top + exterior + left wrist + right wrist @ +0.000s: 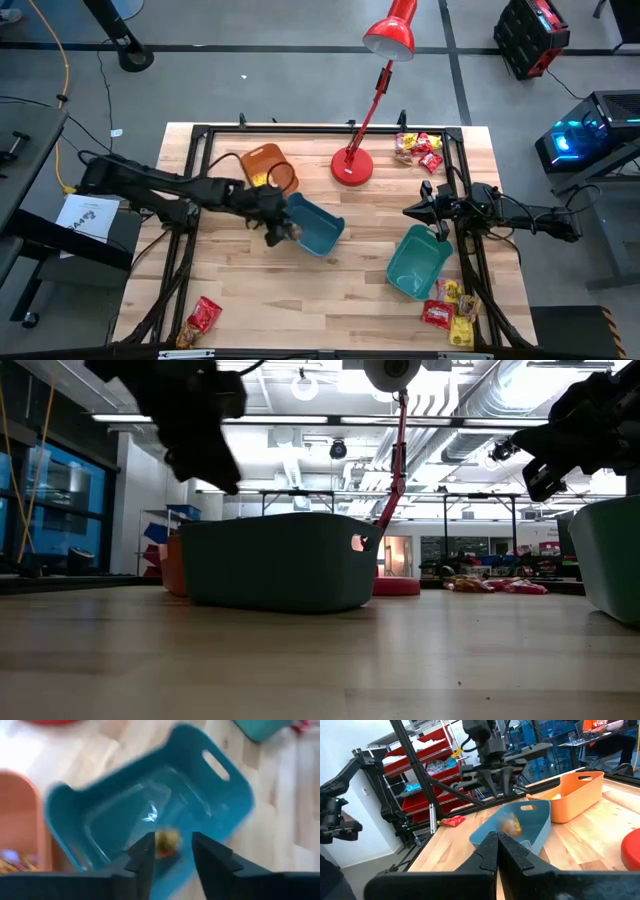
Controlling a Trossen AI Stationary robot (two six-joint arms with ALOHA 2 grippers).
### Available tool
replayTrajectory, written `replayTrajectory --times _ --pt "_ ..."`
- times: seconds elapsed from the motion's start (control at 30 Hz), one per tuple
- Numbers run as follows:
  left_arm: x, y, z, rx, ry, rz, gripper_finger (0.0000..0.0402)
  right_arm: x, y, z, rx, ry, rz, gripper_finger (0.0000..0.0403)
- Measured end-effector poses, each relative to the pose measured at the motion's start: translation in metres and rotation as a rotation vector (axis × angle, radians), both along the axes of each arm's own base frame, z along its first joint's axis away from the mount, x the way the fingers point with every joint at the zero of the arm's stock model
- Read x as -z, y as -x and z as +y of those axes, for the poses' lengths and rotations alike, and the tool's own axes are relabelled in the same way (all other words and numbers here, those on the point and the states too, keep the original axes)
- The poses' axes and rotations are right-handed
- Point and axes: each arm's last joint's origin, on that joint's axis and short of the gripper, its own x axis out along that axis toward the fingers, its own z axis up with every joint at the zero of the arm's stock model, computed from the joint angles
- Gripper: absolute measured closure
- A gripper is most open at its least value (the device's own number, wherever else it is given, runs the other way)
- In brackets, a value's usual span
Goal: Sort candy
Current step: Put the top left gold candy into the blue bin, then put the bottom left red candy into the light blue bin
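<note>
Right between the parted dark fingers of the left gripper (pixel 170 855) a small shiny yellow-brown wrapped candy (pixel 167 842) drops free over the open blue plastic bin (pixel 210 815) mid-table, while the right gripper (pixel 428 212), fingers pressed together, waits above the teal plastic bin (pixel 415 262).

A candy (pixel 167 841) sits between the left gripper's (pixel 170 851) parted fingers, directly above a bin (pixel 215 805) on the table (pixel 330 300).
</note>
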Motion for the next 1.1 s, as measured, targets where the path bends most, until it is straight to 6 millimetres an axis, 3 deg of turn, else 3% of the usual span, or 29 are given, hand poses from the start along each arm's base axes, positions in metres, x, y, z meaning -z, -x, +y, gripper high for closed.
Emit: replayTrajectory --times 0.13,0.23,0.33,0.5,0.73,0.9,1.1 --pt "-0.014 -0.008 0.007 -0.013 0.035 -0.006 0.0218 0.000 0.000 0.000 0.000 0.000 0.000 0.0402" --pt "-0.025 0.002 -0.002 0.025 0.166 0.064 0.0197 0.000 0.000 0.000 0.000 0.000 0.000 0.0402" --pt "-0.021 0.022 -0.027 -0.016 0.268 0.223 0.0192 0.000 0.000 0.000 0.000 0.000 0.000 0.0402" --pt "0.001 0.063 -0.082 -0.174 0.355 0.517 0.0191 0.000 0.000 0.000 -0.001 0.000 0.000 0.0402" --pt "0.023 0.105 -0.149 -0.415 0.448 0.716 0.0190 0.000 0.000 0.000 0.000 0.000 0.000 0.0402" --pt "0.039 0.124 -0.180 -0.484 0.481 0.880 0.0190 0.000 0.000 0.000 0.000 0.000 0.000 0.0402" --pt "0.059 0.133 -0.204 -0.537 0.476 0.926 0.0190 0.000 0.000 0.000 -0.001 0.000 0.000 0.0402"
